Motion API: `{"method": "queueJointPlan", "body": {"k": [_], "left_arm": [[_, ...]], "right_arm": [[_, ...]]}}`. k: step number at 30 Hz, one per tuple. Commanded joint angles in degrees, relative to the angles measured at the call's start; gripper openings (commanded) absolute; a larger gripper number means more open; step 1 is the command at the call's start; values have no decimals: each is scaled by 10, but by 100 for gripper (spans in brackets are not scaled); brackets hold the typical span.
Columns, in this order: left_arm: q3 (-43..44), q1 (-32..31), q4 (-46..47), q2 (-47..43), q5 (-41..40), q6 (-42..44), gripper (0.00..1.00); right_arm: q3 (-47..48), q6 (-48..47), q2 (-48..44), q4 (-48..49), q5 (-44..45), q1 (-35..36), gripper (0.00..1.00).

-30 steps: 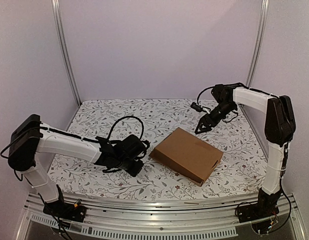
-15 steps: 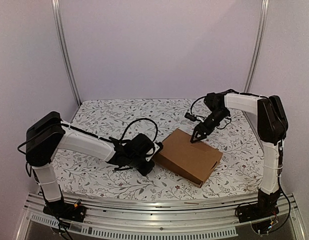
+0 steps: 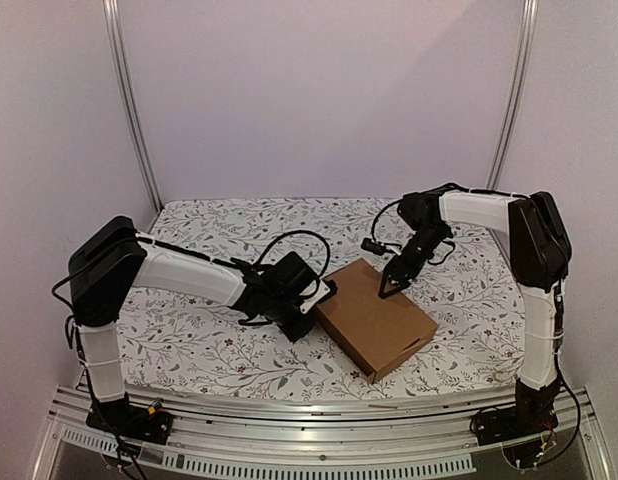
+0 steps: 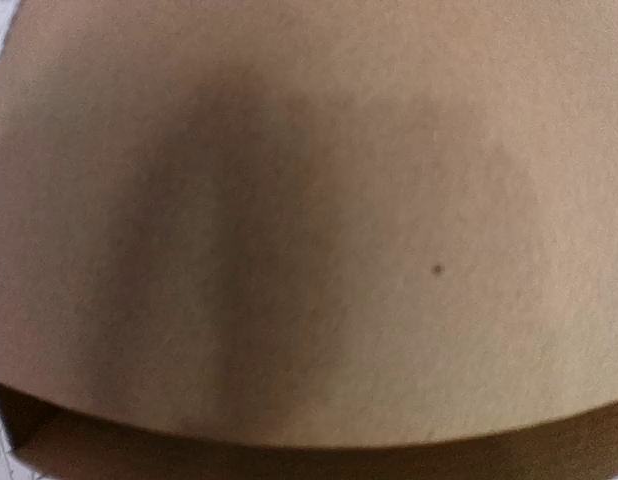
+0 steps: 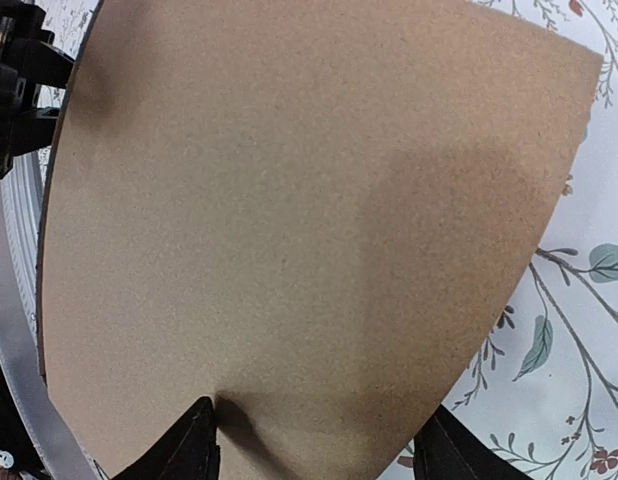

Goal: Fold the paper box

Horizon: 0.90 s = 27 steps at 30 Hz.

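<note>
The paper box (image 3: 374, 320) is a shut, shallow brown cardboard mailer lying askew on the flowered cloth. My left gripper (image 3: 311, 298) is pressed against the box's left corner. In the left wrist view cardboard (image 4: 309, 200) fills the frame with a dark gap along the bottom, and the fingers are hidden. My right gripper (image 3: 388, 284) points down onto the lid near its far corner. In the right wrist view the lid (image 5: 289, 200) lies right under my right gripper (image 5: 321, 446). Its black fingertips (image 5: 199, 440) stand wide apart, one touching the lid, nothing held.
The flowered cloth (image 3: 189, 345) covers the table. An aluminium rail (image 3: 289, 410) runs along the near edge. Two metal uprights (image 3: 129, 110) stand at the back corners against plain walls. A black cable (image 3: 289, 240) loops above the left wrist.
The left arm has swung right until its gripper met the box's left corner, and the box has turned and slid. The right gripper has come down and left onto the lid.
</note>
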Motion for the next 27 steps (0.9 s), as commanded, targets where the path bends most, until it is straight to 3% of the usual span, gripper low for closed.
{"method": "queueJointPlan", "body": {"k": [1, 7, 14, 21, 27], "left_arm": [[-64, 6, -1, -102, -11, -28, 17], [-126, 30, -37, -178, -50, -44, 17], [-114, 67, -4, -132, -27, -30, 16], [4, 66, 49, -44, 49, 11, 13], [150, 60, -5, 47, 80, 79, 9]], "right_arm": [[-21, -5, -30, -16, -22, 7, 65], [-15, 1, -51, -8, -24, 7, 66], [-1, 1, -33, -9, -17, 7, 67], [2, -19, 4, -26, -26, 27, 66], [7, -31, 19, -28, -22, 62, 65]]}}
